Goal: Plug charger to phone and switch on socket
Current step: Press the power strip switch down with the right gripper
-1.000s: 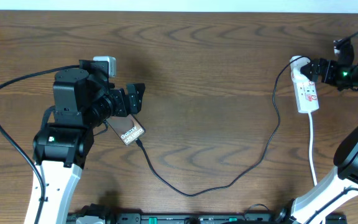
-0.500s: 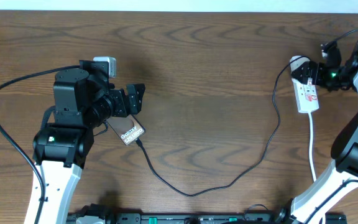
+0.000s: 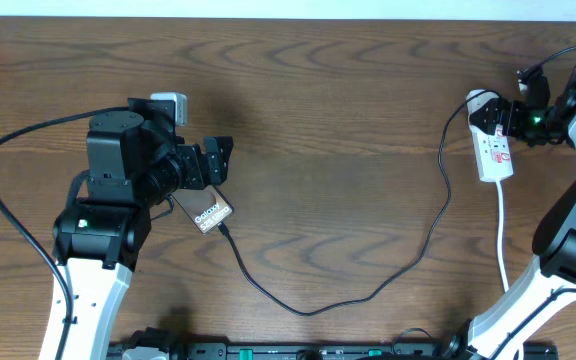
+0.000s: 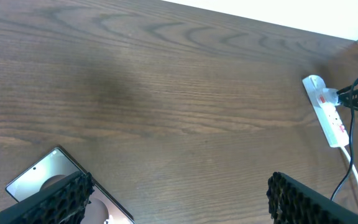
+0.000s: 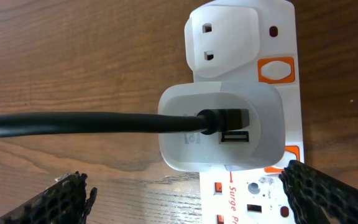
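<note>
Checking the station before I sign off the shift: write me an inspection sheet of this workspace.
Surface: brown wood-grain table.
Job's things: phone flat, partly under the left arm; charger tip meets the phone's end, seating unclear; socket at right, white adapter plugged in, switch position unclear.
Clutter: nothing seen.
Pincers: left pincer open above the phone, empty; right pincer open over the socket's adapter end.
Cables: charger loops across the table; white lead runs toward the near edge; robot cable arcs at left.
Surroundings: pale strip beyond the far edge.
</note>
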{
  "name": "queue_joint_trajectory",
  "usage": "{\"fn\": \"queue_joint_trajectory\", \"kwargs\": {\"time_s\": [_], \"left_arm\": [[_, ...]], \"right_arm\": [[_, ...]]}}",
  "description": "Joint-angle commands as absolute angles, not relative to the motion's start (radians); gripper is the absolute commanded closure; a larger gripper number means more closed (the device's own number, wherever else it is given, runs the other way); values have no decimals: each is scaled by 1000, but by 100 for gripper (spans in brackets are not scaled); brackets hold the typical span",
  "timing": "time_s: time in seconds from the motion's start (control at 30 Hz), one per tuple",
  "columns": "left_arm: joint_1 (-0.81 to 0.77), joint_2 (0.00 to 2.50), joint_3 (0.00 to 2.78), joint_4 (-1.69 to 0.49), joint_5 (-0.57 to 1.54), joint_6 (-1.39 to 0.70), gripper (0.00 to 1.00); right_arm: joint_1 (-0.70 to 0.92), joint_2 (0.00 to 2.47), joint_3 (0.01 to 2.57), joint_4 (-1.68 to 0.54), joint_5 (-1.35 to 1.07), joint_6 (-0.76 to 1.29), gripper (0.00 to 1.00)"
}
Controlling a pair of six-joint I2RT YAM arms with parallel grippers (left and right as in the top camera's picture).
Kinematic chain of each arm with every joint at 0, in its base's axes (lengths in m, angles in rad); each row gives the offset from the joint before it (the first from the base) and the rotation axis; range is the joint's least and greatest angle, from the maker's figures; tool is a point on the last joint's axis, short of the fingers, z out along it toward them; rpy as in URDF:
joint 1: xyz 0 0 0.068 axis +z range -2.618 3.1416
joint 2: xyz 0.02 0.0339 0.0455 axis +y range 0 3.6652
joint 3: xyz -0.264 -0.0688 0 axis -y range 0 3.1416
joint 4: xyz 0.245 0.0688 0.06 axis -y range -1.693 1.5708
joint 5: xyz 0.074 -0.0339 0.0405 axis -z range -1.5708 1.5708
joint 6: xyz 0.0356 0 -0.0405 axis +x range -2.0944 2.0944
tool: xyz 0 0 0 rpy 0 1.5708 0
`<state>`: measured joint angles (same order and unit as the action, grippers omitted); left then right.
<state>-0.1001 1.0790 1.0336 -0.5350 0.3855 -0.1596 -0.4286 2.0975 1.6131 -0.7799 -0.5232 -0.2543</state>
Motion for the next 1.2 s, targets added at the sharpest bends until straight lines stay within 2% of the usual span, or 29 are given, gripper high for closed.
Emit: {"fn": "queue_joint_trajectory", "kwargs": {"time_s": [0.0, 0.8, 0.97, 1.17], "left_arm": [[-102, 1078, 1058, -537, 372, -162, 8], [-102, 1078, 1058, -537, 372, -162, 8], [-102, 1078, 1058, -537, 372, -162, 8], [-102, 1078, 1058, -542, 372, -162, 8]], "right_arm": [[-417, 2136, 1621, -778, -530, -257, 2], [-392, 2187, 1621, -781, -533, -232, 1], [-372, 2209, 1621, -786, -533, -221, 11], [-345, 2209, 1621, -784, -533, -221, 11]]}}
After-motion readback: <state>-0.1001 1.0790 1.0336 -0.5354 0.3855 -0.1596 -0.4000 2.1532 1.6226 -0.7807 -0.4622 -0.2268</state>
